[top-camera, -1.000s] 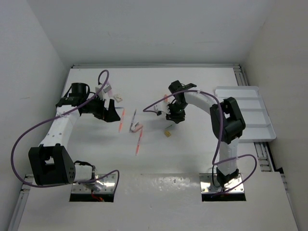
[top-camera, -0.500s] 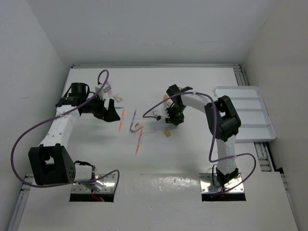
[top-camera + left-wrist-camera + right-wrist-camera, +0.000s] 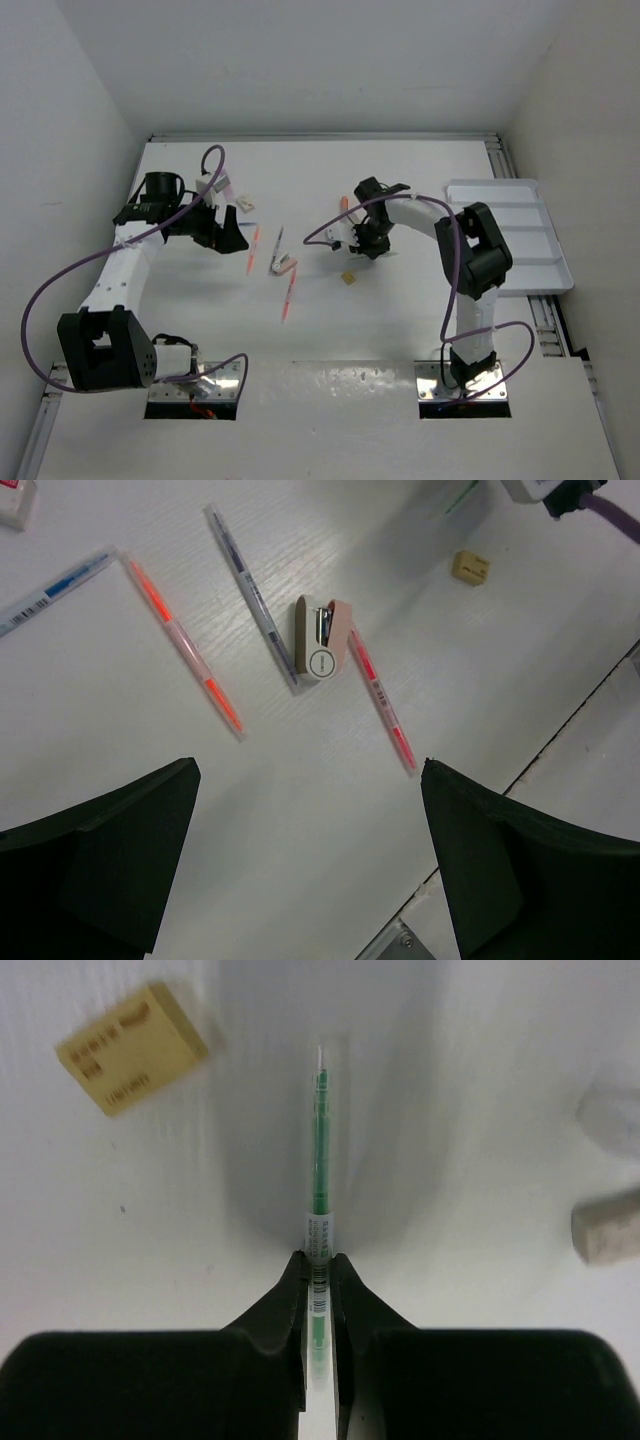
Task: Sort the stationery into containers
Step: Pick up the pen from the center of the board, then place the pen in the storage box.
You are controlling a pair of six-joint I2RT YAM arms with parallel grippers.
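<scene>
The right tool (image 3: 318,1270) was clamped on the green pen (image 3: 319,1160). Its jaws pinched the barrel at the barcode label, and most of the pen stuck out toward 12 o'clock. The pen was a thin, round rod of translucent plastic, so it was probably light, stiff and slick. Held that far from its middle it might swivel or slip, and a hold nearer the centre would likely carry steadier. Whether it was clear of the tabletop (image 3: 480,1070) could not be told.

A tan eraser (image 3: 132,1048), a matt printed block, lay at 10 o'clock of the pen tip and apart from it. It looked rubbery and easy to pinch across its short sides.

The left tool (image 3: 310,850) hung with its jaws wide apart and empty above two slender orange pens (image 3: 185,645) lying flat.

The tray (image 3: 520,190), white moulded plastic with long compartments, sat at 3 o'clock of the right tool, well apart from it.
</scene>
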